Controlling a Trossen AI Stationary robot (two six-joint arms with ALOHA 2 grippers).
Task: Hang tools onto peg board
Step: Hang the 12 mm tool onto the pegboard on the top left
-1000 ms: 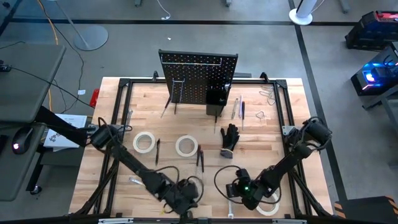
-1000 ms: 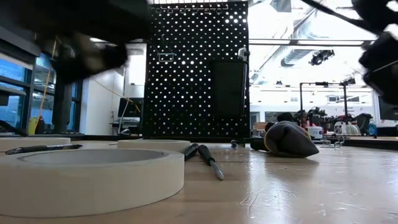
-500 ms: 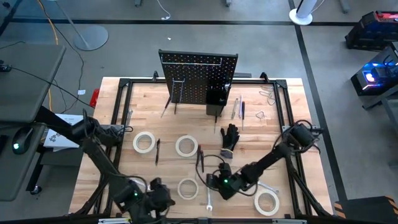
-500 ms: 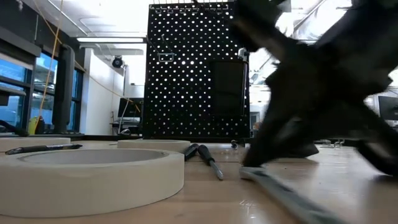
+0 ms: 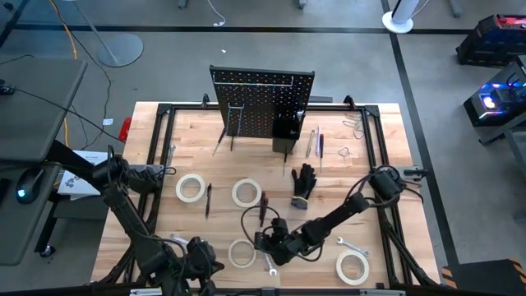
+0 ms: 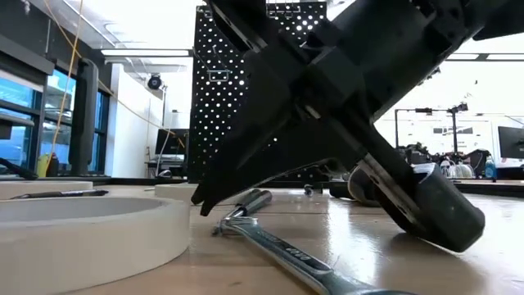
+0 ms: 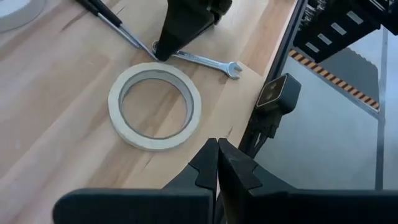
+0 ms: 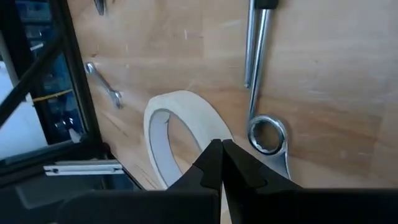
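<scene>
My right gripper (image 5: 265, 239), fingers pressed together and empty, hovers low at frame centre-bottom. The wrench (image 5: 272, 265) lies just below it, long axis running up-down, beside a tape roll (image 5: 242, 252). My left gripper sits farther left.

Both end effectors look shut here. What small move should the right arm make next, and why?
Probably open the right end effector. It is shut and holds nothing, and its tip sits low at the ring end of the wrench, which lies flat beside a tape roll. Shut, it cannot take the wrench. The left end effector waits, shut, near the table's front edge.
</scene>
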